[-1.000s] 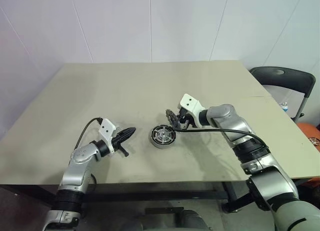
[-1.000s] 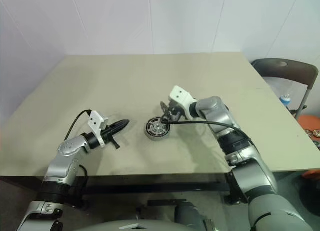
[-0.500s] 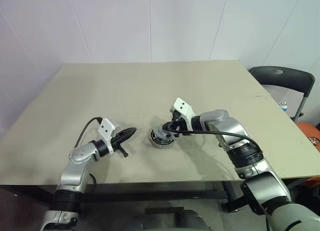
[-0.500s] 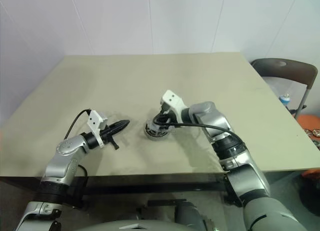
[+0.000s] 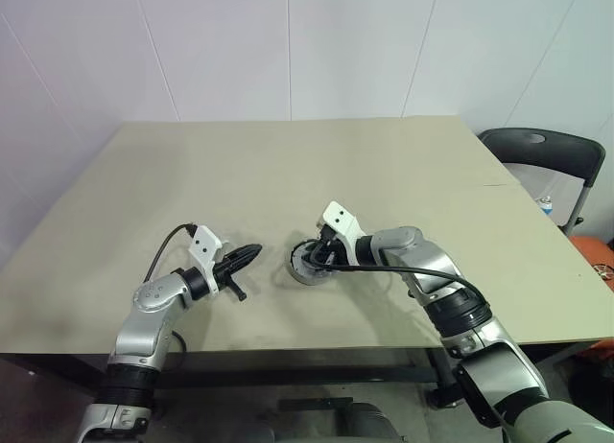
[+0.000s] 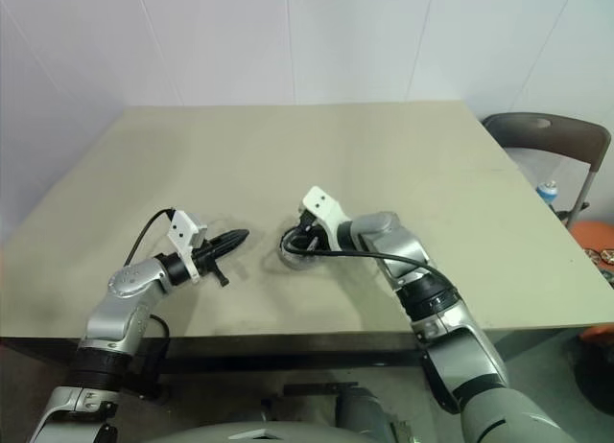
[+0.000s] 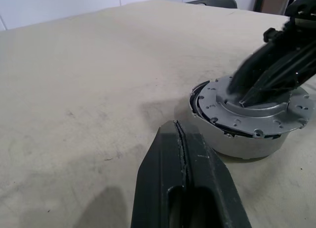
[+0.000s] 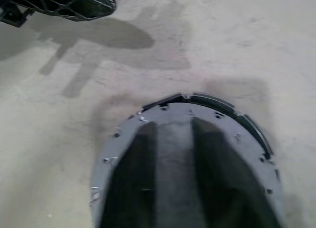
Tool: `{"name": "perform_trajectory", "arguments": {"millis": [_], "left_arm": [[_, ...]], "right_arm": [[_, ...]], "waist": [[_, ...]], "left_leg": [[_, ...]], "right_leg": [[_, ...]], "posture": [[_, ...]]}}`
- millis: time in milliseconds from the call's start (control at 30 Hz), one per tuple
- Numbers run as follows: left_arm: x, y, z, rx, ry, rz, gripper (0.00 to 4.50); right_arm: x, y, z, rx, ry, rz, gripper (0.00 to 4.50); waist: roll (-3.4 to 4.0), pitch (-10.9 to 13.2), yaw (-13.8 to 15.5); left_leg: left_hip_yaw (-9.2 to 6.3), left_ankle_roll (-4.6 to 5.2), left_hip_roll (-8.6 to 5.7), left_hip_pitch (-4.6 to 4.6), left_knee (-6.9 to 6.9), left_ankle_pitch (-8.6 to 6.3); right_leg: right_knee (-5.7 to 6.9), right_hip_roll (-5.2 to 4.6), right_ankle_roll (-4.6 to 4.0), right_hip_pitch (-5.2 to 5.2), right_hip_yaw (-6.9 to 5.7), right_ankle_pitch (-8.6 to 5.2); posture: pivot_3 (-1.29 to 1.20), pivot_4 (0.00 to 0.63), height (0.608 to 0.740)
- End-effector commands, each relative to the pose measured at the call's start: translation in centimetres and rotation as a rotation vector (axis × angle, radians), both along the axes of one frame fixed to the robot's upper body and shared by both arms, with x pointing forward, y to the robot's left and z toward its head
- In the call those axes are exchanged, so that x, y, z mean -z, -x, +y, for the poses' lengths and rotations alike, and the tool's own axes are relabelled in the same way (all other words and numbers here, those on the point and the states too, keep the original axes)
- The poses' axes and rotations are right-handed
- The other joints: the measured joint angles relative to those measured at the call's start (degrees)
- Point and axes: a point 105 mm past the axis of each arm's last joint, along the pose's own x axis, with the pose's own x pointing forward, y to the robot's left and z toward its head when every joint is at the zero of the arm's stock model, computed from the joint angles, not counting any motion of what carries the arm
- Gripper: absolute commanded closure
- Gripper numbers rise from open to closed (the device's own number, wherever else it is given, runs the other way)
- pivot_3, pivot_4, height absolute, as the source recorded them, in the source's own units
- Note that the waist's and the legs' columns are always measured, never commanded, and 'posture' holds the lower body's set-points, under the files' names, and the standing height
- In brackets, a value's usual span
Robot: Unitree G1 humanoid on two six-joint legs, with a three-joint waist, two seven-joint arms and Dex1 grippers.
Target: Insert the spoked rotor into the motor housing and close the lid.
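Right wrist view: right gripper [image 8: 173, 154] fingers (parted) touch lid [image 7: 256, 107].

Head views high over table [image 5: 240, 165]; wrist views close, low.

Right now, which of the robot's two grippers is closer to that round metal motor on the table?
The right. The right gripper rests on the motor's grey lid, fingers apart. The left gripper, shut, hovers off to the motor's side, with bare table between.

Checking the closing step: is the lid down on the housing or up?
Down. The lid lies flat on the housing, slightly off-centre, with the right gripper's fingers on top.
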Motion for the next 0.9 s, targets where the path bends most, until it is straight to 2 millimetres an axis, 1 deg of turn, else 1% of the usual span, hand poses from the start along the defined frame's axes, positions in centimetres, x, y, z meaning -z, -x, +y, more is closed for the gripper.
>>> {"name": "perform_trajectory", "arguments": {"millis": [33,100,233,267,367,500,600,667,700,833,900], "left_arm": [[-1.5,-0.1,-0.3,0.016,-0.002,-0.058,4.5],[-1.4,0.0,-0.3,0.016,-0.002,-0.056,4.5],[-1.4,0.0,-0.2,0.015,-0.005,-0.055,4.5],[-1.3,0.0,-0.2,0.015,-0.006,-0.054,4.5],[-1.2,0.0,-0.3,0.016,-0.009,-0.052,4.5],[-1.1,-0.1,-0.5,0.019,-0.01,-0.051,4.5],[-1.1,-0.1,-0.5,0.02,-0.011,-0.052,4.5],[-1.1,-0.1,-0.5,0.02,-0.012,-0.052,4.5],[-1.1,-0.1,-0.5,0.02,-0.013,-0.052,4.5],[-1.0,-0.1,-0.5,0.02,-0.016,-0.05,4.5],[-0.9,-0.1,-0.6,0.021,-0.018,-0.048,4.5]], "right_arm": [[1.2,-0.2,-0.9,0.031,0.035,0.014,2.2],[1.5,-0.1,-1.0,0.031,0.04,0.031,1.51],[2.4,0.8,-1.4,0.002,0.057,0.089,0.13],[2.5,1.0,-1.5,-0.005,0.058,0.101,0.01],[2.7,1.1,-1.6,-0.005,0.055,0.117,0.01],[2.6,0.6,-1.5,0.027,0.046,0.099,0.01],[2.5,0.3,-1.2,0.046,0.033,0.082,0.55],[2.4,0.2,-1.1,0.047,0.036,0.072,1.23],[2.4,0.1,-1.1,0.05,0.038,0.067,1.43],[2.4,-0.2,-0.9,0.064,0.027,0.065,1.43],[1.4,-0.1,-0.1,0.067,-0.073,0.107,1.43]], "waist": [[-0.01,0.0,0.0],[0.0,0.0,0.0],[0.01,0.0,0.0],[0.02,0.0,0.0],[0.0,0.0,0.1],[0.0,0.0,0.1],[0.0,0.0,0.0],[0.0,0.0,0.0],[0.0,0.0,0.0],[0.0,0.0,-0.1],[0.0,0.0,-0.1]], "left_leg": [[0.0,0.0,0.0,0.0,0.0,0.0],[0.0,0.0,0.0,0.0,0.0,0.0],[-0.01,0.0,0.0,0.03,0.0,0.0],[0.0,0.0,0.0,0.02,0.0,0.0],[-0.01,0.01,0.0,0.11,0.0,-0.01],[-0.01,0.02,0.0,0.2,0.01,-0.01],[-0.01,0.01,0.0,0.23,0.01,-0.01],[-0.01,0.01,0.0,0.23,0.01,-0.01],[-0.02,0.01,0.0,0.23,0.0,-0.01],[-0.01,0.01,0.0,0.25,0.01,0.0],[-0.01,0.01,0.01,0.28,0.01,0.0]], "right_leg": [[0.0,0.0,0.0,0.0,0.0,0.0],[0.0,0.0,0.0,0.01,0.0,0.0],[0.0,0.01,0.0,0.03,0.0,0.0],[0.0,0.0,0.0,0.03,0.0,0.0],[-0.01,0.0,-0.01,0.14,0.0,-0.01],[0.0,0.01,0.0,0.24,-0.01,-0.01],[0.01,0.01,0.0,0.26,0.0,-0.01],[0.02,0.01,-0.01,0.26,0.0,-0.01],[0.02,0.02,0.0,0.26,0.0,-0.01],[0.03,0.02,-0.01,0.26,0.0,-0.01],[0.05,0.03,-0.01,0.29,0.0,-0.01]], "posture": [[0.0,0.0,0.74],[0.0,0.0,0.74],[0.0,0.0,0.74],[0.0,0.0,0.74],[0.0,0.0,0.74],[0.0,0.0,0.74],[0.0,0.0,0.74],[0.0,0.0,0.74],[0.0,0.0,0.74],[0.0,0.0,0.74],[0.0,0.0,0.74]]}}
